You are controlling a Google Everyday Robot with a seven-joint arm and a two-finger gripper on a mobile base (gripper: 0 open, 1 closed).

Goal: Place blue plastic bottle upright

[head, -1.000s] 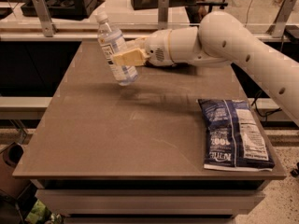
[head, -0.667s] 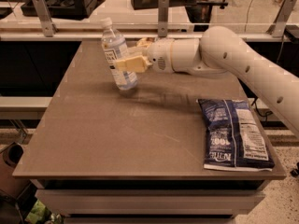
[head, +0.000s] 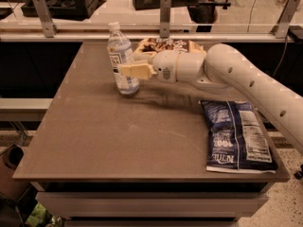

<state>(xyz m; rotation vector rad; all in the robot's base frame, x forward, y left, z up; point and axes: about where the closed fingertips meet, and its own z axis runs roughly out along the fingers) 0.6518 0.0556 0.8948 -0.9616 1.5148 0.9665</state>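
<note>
The blue plastic bottle [head: 120,56] is a small clear ribbed bottle with a white cap and a label band. It is nearly upright near the back left-centre of the brown table [head: 118,141], with its base on or just above the top. My gripper [head: 129,71] reaches in from the right at the end of the white arm [head: 227,72]. It is shut on the bottle's lower middle, and one tan finger [head: 136,71] crosses in front of the bottle.
A flat dark-blue snack bag [head: 236,135] lies at the table's right front. Another dark snack packet [head: 165,45] lies at the back behind the arm. A rail with metal posts [head: 164,13] runs behind the table.
The bottle was tilted in the gripper above the table; it has turned nearly upright and come down to the table top, shifting slightly right with the gripper.
</note>
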